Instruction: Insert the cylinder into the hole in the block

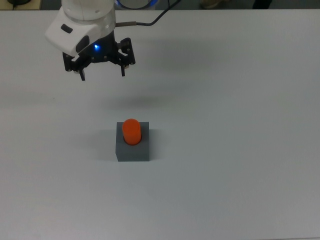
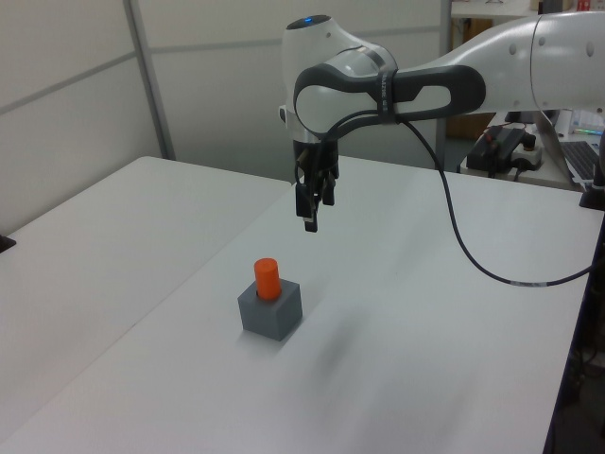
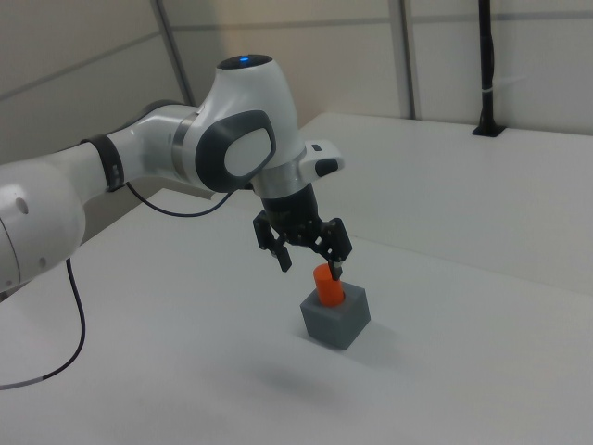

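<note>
The cylinder [image 1: 132, 131] is a plain bright orange-red, and the block [image 1: 133, 149] under it is an even dark grey with no pattern. The gripper [image 1: 102, 74] is black with a small blue light glowing on it (a second blue light shows on top of the arm's white housing [image 2: 326, 52] in the left view), and the arm's shells are glossy white with dark grey bands at the joints. A black cable [image 2: 454, 227] hangs from the arm over the plain white table [image 1: 240, 150].
</note>
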You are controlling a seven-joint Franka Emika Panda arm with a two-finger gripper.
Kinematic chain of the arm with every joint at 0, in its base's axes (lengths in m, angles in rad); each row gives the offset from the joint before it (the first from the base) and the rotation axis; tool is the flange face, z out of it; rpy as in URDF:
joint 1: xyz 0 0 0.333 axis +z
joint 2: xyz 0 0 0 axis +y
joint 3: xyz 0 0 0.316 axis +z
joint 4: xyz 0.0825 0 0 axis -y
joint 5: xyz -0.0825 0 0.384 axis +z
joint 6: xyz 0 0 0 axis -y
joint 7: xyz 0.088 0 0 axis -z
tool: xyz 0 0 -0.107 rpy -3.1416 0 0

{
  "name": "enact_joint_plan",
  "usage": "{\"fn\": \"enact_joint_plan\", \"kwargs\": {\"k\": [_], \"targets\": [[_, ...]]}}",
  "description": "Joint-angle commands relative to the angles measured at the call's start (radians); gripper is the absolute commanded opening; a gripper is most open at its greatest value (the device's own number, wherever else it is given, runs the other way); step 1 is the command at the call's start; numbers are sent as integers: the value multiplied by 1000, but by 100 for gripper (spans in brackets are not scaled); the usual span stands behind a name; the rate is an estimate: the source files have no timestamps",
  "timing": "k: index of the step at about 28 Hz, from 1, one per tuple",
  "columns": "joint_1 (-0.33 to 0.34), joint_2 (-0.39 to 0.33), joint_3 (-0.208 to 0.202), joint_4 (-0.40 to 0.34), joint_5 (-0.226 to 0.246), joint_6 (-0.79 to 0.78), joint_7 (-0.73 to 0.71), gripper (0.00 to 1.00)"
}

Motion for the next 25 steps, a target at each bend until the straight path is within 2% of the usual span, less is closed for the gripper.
{"fn": "enact_joint_plan", "kwargs": {"k": [1, 19, 25], "targets": [[3, -6, -6, -6, -19, -26, 10, 100], [5, -14, 4, -1, 18, -97, 4, 100], [8, -15, 5, 46, 27, -172, 5, 100]]}}
